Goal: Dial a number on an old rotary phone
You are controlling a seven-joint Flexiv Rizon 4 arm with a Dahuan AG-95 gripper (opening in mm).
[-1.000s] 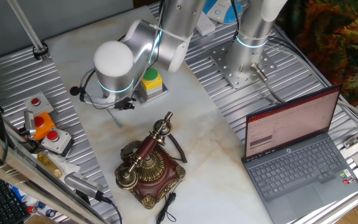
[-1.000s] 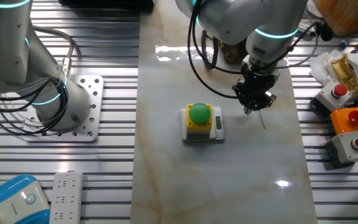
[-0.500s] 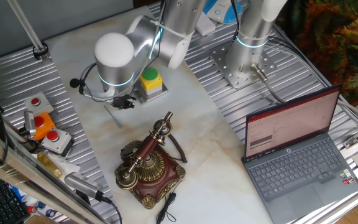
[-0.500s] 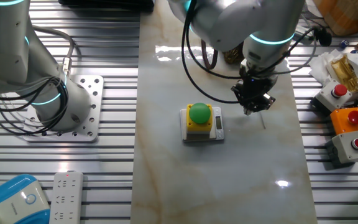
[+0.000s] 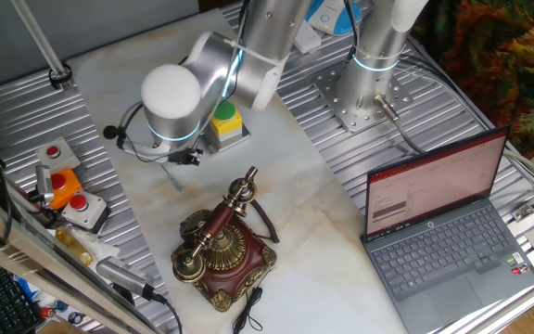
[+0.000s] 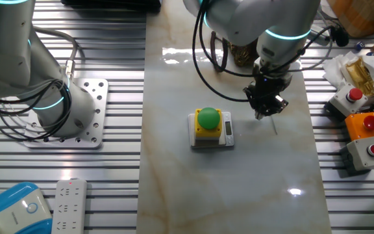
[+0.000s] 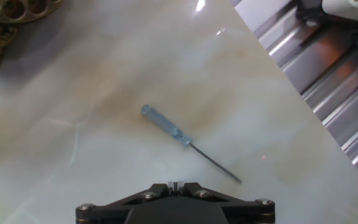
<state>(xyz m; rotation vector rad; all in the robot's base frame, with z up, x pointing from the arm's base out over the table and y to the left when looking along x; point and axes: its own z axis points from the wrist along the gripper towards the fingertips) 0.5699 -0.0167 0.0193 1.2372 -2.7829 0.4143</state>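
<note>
Gripper (image 6: pixel 265 112) hung over small screwdriver (image 7: pixel 187 142) on desk (image 7: pixel 104 124), apart from rotary phone (image 5: pixel 219 246); fingers shut.

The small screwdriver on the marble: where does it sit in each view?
One fixed view: screwdriver left of centre, under the gripper.
Other fixed view: right of centre, below the gripper.
Hand view: centre, diagonal.
Shared landmark: old rotary phone, whose brass dial shows top left in hand view.

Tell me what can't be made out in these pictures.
- Gripper: fingertips too small in both fixed views, at the bottom of the hand view; fingers shut, though.
- Old rotary phone: dial numbers too small; cut off in hand view's corner.
- Screwdriver tip: too thin to read.
</note>
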